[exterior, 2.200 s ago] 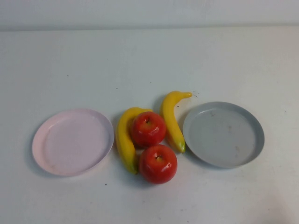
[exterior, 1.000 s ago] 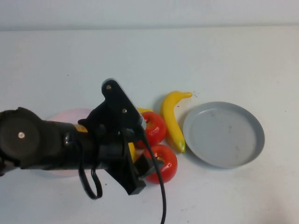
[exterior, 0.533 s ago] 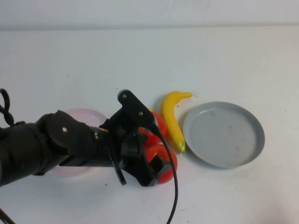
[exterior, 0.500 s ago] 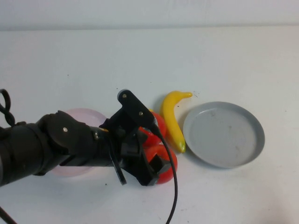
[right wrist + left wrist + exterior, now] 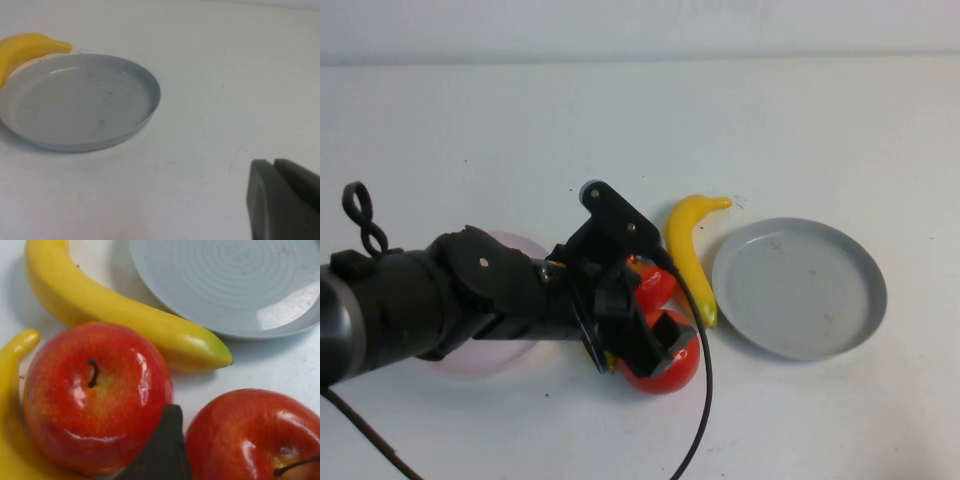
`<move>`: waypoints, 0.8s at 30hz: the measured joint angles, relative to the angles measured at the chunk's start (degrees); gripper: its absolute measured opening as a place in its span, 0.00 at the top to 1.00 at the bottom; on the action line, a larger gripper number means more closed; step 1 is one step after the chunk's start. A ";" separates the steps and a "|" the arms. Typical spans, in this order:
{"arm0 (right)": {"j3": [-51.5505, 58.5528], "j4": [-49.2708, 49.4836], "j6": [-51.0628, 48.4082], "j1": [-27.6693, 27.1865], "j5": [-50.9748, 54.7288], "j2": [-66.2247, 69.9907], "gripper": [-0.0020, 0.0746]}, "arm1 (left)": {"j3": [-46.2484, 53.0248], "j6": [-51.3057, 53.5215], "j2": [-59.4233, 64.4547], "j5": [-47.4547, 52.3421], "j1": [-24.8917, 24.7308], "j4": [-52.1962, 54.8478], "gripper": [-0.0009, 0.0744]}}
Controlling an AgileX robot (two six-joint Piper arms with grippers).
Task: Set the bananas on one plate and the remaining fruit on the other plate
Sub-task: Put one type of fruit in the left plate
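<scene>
White table [image 5: 470,130] (faintly speckled)

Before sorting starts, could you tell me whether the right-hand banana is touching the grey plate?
Cannot tell: in the left wrist view the banana meets the grey plate's rim line without a visible gap.

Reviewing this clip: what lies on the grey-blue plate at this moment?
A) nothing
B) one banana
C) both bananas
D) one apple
A: the grey-blue plate is bare; a banana lies beside it on the table, while the open left gripper is down at the apples.
</scene>
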 joint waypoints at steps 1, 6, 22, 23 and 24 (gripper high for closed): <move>0.00 0.00 0.00 0.00 0.00 0.00 0.99 | 0.00 0.00 0.36 0.00 0.00 0.00 0.13; 0.00 0.00 0.00 0.00 0.00 0.00 0.99 | 0.00 0.00 1.87 0.60 0.00 0.00 0.13; 0.00 0.00 0.00 0.00 0.00 0.00 0.99 | -0.93 0.00 5.06 1.34 0.00 -0.97 0.21; 0.00 0.00 0.00 0.00 0.00 0.00 0.99 | -0.93 0.00 5.06 1.34 0.00 -0.97 0.22; 0.00 0.00 0.00 0.00 0.00 0.00 0.99 | -0.93 0.00 5.06 1.34 0.00 -0.97 0.22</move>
